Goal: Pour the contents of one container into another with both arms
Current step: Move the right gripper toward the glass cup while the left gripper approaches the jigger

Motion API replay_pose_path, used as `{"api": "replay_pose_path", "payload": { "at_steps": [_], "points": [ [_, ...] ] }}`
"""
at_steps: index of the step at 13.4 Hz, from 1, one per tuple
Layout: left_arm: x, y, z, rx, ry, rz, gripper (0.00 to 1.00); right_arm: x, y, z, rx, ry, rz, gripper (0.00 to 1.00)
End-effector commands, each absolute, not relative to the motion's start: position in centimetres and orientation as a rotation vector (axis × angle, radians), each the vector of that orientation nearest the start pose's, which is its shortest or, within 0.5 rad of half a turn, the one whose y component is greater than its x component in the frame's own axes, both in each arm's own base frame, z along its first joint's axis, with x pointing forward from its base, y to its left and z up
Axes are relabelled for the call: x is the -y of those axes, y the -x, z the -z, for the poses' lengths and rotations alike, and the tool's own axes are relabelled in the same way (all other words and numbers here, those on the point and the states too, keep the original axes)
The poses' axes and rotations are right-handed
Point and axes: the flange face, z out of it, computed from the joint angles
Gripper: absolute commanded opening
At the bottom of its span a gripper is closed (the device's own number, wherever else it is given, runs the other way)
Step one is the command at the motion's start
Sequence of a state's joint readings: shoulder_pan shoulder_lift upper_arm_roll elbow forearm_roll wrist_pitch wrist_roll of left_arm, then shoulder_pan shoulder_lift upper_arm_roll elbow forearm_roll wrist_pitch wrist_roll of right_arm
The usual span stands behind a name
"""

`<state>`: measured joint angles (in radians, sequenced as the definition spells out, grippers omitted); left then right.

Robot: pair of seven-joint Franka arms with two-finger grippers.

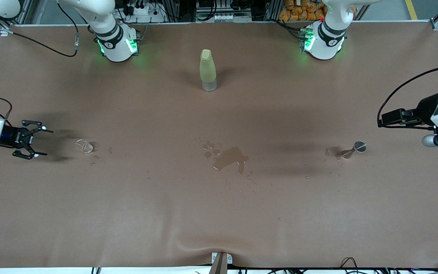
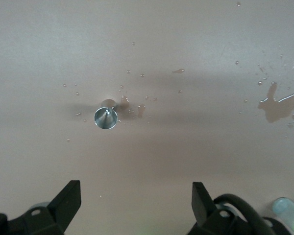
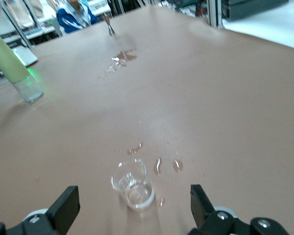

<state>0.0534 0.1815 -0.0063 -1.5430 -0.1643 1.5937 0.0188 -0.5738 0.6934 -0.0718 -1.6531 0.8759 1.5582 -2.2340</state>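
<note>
Clear cup [image 1: 84, 146] upright at mid-left of front view, droplets beside it. Grey-rimmed cup [image 1: 356, 148] at mid-right, standing on wet spots. Puddle [image 1: 231, 158] between them, centre frame. Bottle [image 1: 208, 70] upright at upper centre. Right gripper [image 1: 36, 143] at left edge near clear cup, fingers apart, empty. Left gripper [image 2: 136, 198] above grey-rimmed cup, fingers apart, empty.

clear cup [image 1: 84, 146]: tiny, glassy, upright (faint), toward the right arm's end
grey-rimmed cup [image 1: 359, 146]: silvery rim, slim brownish base, toward the left arm's end
</note>
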Motion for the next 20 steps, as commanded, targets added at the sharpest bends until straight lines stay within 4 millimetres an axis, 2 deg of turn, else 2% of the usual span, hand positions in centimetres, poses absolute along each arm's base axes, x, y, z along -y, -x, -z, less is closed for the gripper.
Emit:
{"api": "replay_pose_path", "payload": {
  "at_steps": [1, 3, 4, 5, 7, 9, 10, 12, 13, 15, 18, 19, 20],
  "points": [
    [-3.8, -60.9, -52.5, 0.084, 3.363, -0.221, 1.00, 29.2, -54.2, -18.0, 1.243, 1.720, 0.883, 1.00],
    [-5.8, -61.1, -51.6, 0.029, 3.418, -0.218, 1.00, 27.8, -54.0, -15.7, 1.239, 1.605, 0.979, 1.00],
    [-6.7, -61.2, -51.0, -0.028, 3.430, -0.217, 1.00, 27.6, -54.1, -15.4, 1.279, 1.579, 1.024, 1.00],
    [-7.9, -61.3, -50.3, -0.122, 3.472, -0.201, 1.00, 27.6, -54.1, -15.2, 1.299, 1.571, 1.040, 1.00],
    [-11.7, -61.5, -48.0, -0.340, 3.599, -0.106, 1.00, 27.7, -53.4, -13.2, 1.279, 1.565, 1.043, 1.00],
    [-13.9, -61.7, -45.4, -0.542, 3.655, -0.031, 1.00, 27.2, -53.3, -10.6, 1.289, 1.523, 1.131, 1.00],
    [-14.4, -61.9, -44.4, -0.725, 3.639, 0.028, 1.00, 27.0, -53.4, -9.7, 1.284, 1.513, 1.153, 1.00],
    [-15.7, -62.2, -41.2, -1.134, 3.605, 0.222, 1.00, 26.5, -52.8, -7.8, 1.256, 1.508, 1.143, 1.00],
    [-16.5, -62.1, -39.4, -1.264, 3.604, 0.316, 1.00, 26.4, -52.5, -7.0, 1.240, 1.511, 1.142, 1.00],
    [-18.2, -61.4, -35.4, -1.428, 3.598, 0.434, 1.00, 26.1, -52.6, -6.9, 1.232, 1.511, 1.146, 1.00],
    [-18.4, -61.7, -31.2, -2.001, 3.260, 0.722, 1.00, 25.8, -52.6, -6.7, 1.231, 1.502, 1.144, 1.00],
    [-18.5, -61.7, -30.1, -2.070, 3.210, 0.785, 1.00, 25.4, -52.8, -6.8, 1.233, 1.494, 1.145, 1.00],
    [-19.8, -61.2, -29.1, -2.074, 3.204, 0.824, 1.00, 25.3, -52.7, -6.7, 1.231, 1.493, 1.142, 1.00]
  ]
}}
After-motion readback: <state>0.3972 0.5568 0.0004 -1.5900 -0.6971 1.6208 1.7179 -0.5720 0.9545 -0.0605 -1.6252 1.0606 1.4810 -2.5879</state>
